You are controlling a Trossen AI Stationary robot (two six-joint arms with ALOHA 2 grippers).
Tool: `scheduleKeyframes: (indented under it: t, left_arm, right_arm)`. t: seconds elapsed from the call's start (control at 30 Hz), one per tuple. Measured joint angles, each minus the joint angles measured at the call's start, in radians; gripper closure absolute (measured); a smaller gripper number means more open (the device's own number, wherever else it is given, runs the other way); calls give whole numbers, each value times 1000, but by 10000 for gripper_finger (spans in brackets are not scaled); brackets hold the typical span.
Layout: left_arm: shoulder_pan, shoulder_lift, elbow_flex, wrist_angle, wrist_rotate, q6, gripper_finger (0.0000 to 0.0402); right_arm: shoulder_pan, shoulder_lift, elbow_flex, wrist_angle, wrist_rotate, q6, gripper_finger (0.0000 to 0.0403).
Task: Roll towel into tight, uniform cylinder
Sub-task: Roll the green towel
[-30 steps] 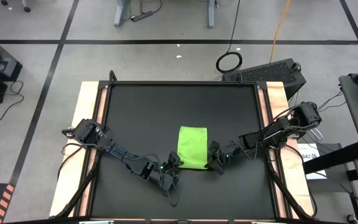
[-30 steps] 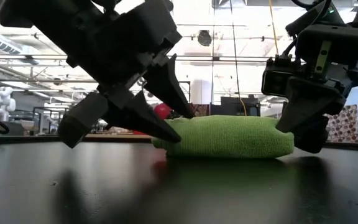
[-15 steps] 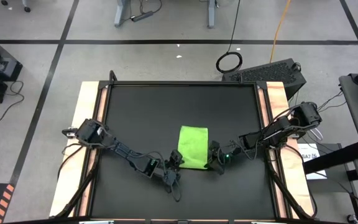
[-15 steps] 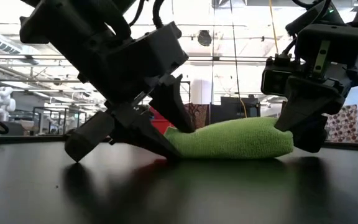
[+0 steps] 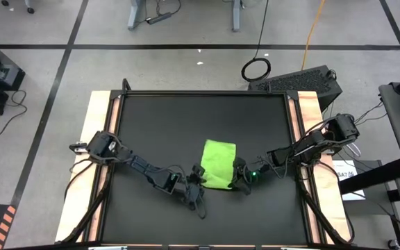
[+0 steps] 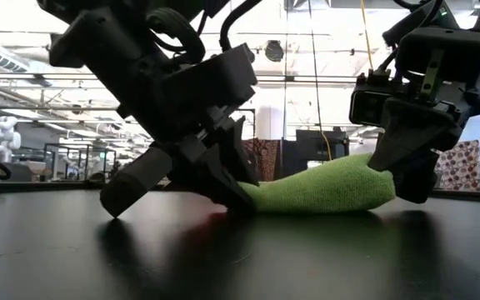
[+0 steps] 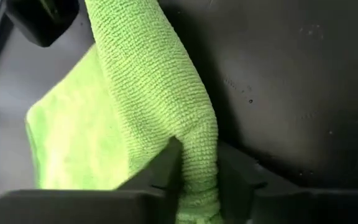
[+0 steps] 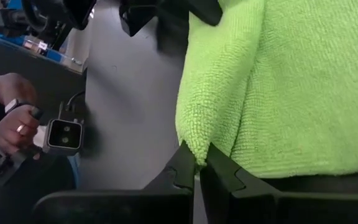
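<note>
The lime-green towel point(image 5: 218, 164) lies folded into a thick pad near the table's near middle, resting on its underside. It also shows in the low view point(image 6: 323, 187). My left gripper point(image 5: 198, 183) is at the towel's near left corner and is shut on it. My right gripper point(image 5: 239, 178) is at the near right corner and is shut on it. In the low view my left gripper point(image 6: 238, 197) is low at the table and my right gripper point(image 6: 397, 178) stands a little higher. The white tag is hidden. My left gripper pinches a bunched ridge of the towel's near left corner point(image 7: 199, 163) between its two fingers, slanting down from the table's near left. That corner is squeezed thin and lies low at the table point(image 6: 257, 200). My right gripper pinches the towel's near right corner point(image 8: 195, 151) between its fingertips, coming slanting down from the table's right. Several layers show at the fold. That end point(image 6: 373, 175) is raised a little above the table.
The black table top point(image 5: 158, 125) has wooden side rails point(image 5: 97, 125). A person's hand point(image 8: 14, 118) shows beyond the table in the right wrist view. A keyboard point(image 5: 297, 82) lies beyond the table's right side, toward the near end.
My left gripper has gone toward the table's right and down onto the towel's near left corner. That end has been drawn thin and low. The towel has slid slightly toward the right, and its right end has risen a little.
</note>
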Motion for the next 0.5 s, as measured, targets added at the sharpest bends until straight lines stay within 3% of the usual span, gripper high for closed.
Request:
scheduleKeyframes:
  t: [0.17, 0.3, 0.5]
  left_arm:
    - [17, 1, -1, 1, 55, 13, 388]
    - [43, 1, -2, 5, 133, -13, 386]
    - [116, 0, -2, -4, 405, -113, 386]
  right_arm:
    - [3, 0, 0, 12, -10, -53, 392]
    - [10, 0, 0, 20, -40, -153, 346]
    - [21, 0, 0, -10, -112, -244, 250]
